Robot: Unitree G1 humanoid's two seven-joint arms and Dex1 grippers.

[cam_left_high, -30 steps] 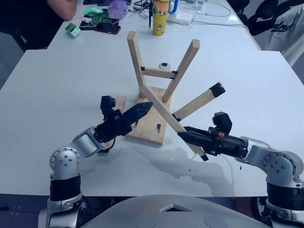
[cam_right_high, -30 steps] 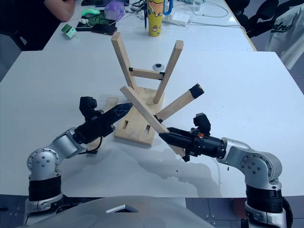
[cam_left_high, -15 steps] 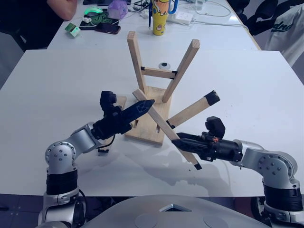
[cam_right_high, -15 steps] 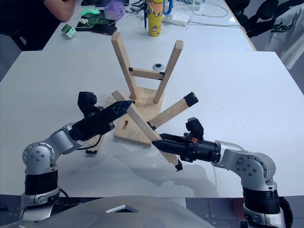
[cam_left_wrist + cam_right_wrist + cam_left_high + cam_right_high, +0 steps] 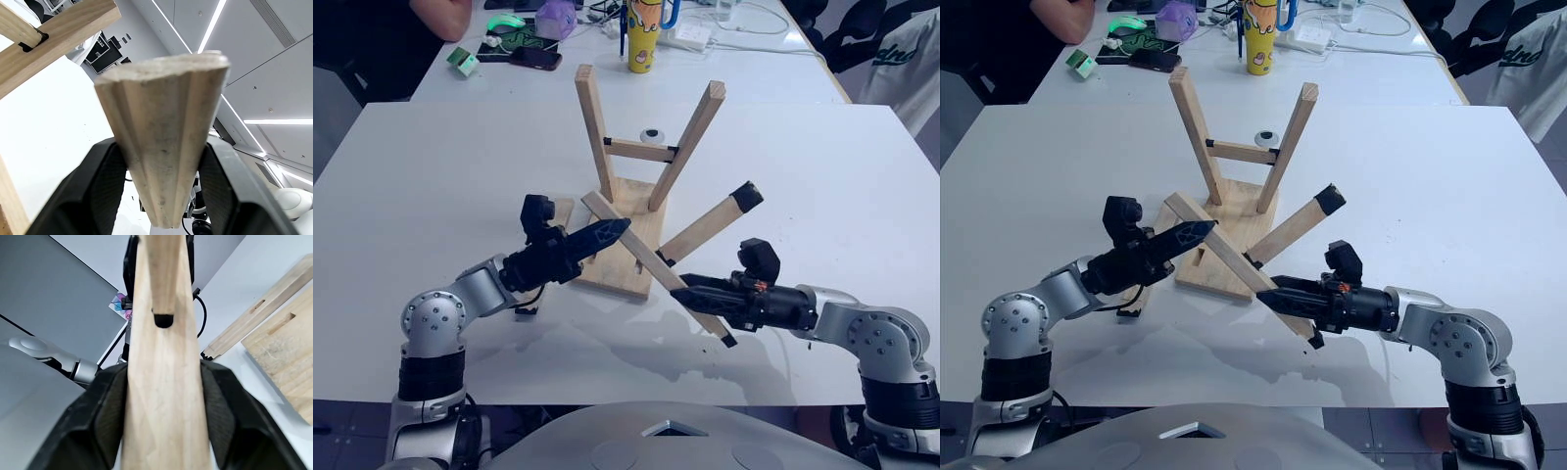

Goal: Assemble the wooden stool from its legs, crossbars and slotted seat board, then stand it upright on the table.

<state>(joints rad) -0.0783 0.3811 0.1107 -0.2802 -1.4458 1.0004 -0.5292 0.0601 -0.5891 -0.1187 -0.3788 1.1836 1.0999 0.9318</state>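
Near the middle of the table [image 5: 431,176] the seat board [image 5: 619,276] lies flat. Two standing legs [image 5: 592,127] rise from its far end, tied by a crossbar [image 5: 641,150]. Above the board we carry the other leg frame at a slant. Our left pincer [image 5: 615,228] pinches the upper end of the held leg [image 5: 651,257]. Our right pincer [image 5: 693,292] pinches the same leg near its lower end, which seems to hang clear of the table. A second crossbar [image 5: 710,223], black-capped, appears joined to it and angles off to our right. In the wrist views the wood sits squarely between the fingers [image 5: 100,186] on the left and the pads [image 5: 100,416] on the right. A loose slotted bar [image 5: 259,308] lies just beside the board.

We judge these parts stiff, dry and fairly light, so nothing will flex to forgive a crooked entry into a slot. Smooth sawn faces can twist in a two-finger grip, and the second crossbar hanging off one side adds a turning load. Holding near both ends, as we do, gives us the best say over the angle. The joints look press-fit, so we would push along the leg, not sideways. Nothing holds the board down, so it may slide under pressure.
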